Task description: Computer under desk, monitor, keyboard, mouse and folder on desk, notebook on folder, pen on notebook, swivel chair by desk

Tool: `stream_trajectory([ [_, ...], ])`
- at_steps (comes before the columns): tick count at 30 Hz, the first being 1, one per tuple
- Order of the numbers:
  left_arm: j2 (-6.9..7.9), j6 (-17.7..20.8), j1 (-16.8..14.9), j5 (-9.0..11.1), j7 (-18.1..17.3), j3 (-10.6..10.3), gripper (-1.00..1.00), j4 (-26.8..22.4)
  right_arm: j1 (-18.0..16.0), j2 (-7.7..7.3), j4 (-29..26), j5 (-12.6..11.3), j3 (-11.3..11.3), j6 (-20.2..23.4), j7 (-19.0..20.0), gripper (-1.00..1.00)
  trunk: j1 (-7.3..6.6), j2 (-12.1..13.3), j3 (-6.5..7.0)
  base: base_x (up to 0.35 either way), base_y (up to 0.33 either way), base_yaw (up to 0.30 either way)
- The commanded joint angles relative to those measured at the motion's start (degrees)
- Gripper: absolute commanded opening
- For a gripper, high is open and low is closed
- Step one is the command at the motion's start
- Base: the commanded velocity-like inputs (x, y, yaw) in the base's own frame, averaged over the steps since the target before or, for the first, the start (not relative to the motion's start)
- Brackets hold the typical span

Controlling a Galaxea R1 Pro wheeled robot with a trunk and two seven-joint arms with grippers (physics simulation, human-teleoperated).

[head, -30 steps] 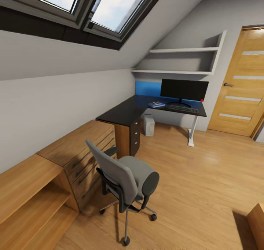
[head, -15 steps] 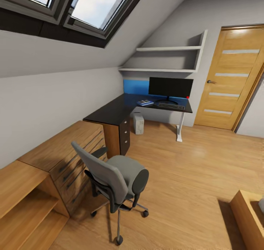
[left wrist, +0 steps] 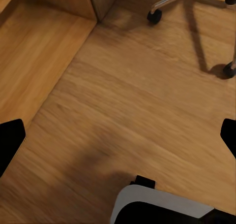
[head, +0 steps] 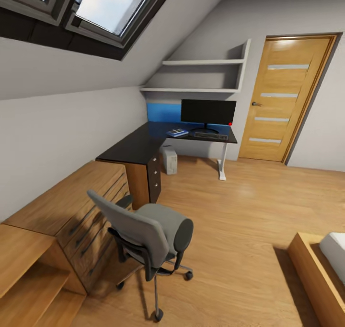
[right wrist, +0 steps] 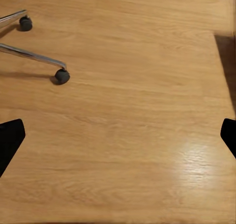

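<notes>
The grey swivel chair (head: pixel 148 228) stands on the wood floor beside the dresser, its seat bare. Farther back is the black L-shaped desk (head: pixel 132 148). On its far wing stand the black monitor (head: pixel 208 111) and, in front of it, the keyboard (head: pixel 210 136). Left of the keyboard lies the flat blue folder (head: pixel 177 133) with something paler on it, too small to name. The grey computer (head: pixel 168 160) stands under the desk. Mouse and pen are too small to tell. My left gripper (left wrist: pixel 118 135) and right gripper (right wrist: pixel 118 135) hang open over the floor, with chair casters (left wrist: pixel 154 16) (right wrist: pixel 62 76) nearby.
A wooden dresser (head: pixel 72 207) and a low shelf unit (head: pixel 28 269) run along the left wall under the sloped ceiling. A wooden door (head: pixel 282 97) is at the back right. A bed corner (head: pixel 321 269) juts in at the lower right. Open floor lies between chair and door.
The whole head view has shifted: the room has slid leftward, so the door shows fully and the bed corner has come in. The things in the room have not moved.
</notes>
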Motion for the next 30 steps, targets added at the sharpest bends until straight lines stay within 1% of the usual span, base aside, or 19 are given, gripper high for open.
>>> stream_trajectory([
  [1,0.01,0.0,0.0,0.1,0.5,-0.5,1.00,-0.1,-0.1,0.01,0.1,-0.4,0.5,-0.2,-0.3,1.00,0.01,0.0,-0.09,0.000,0.330,-0.243],
  [9,0.04,0.1,0.0,0.0,0.5,-0.8,1.00,-0.1,-0.1,0.01,0.1,-0.4,0.5,-0.2,-0.3,1.00,0.01,0.0,-0.46,0.000,0.324,-0.233],
  [19,0.07,0.1,0.0,0.0,0.5,-0.6,1.00,-0.1,-0.1,0.02,0.1,-0.4,0.5,-0.2,-0.3,1.00,0.01,0.0,-1.10,0.000,0.192,-0.215],
  [30,0.06,0.1,0.0,0.0,0.5,-0.7,1.00,-0.1,-0.1,0.04,0.1,-0.3,0.5,-0.2,-0.3,1.00,0.01,0.0,-1.87,0.000,0.318,-0.186],
])
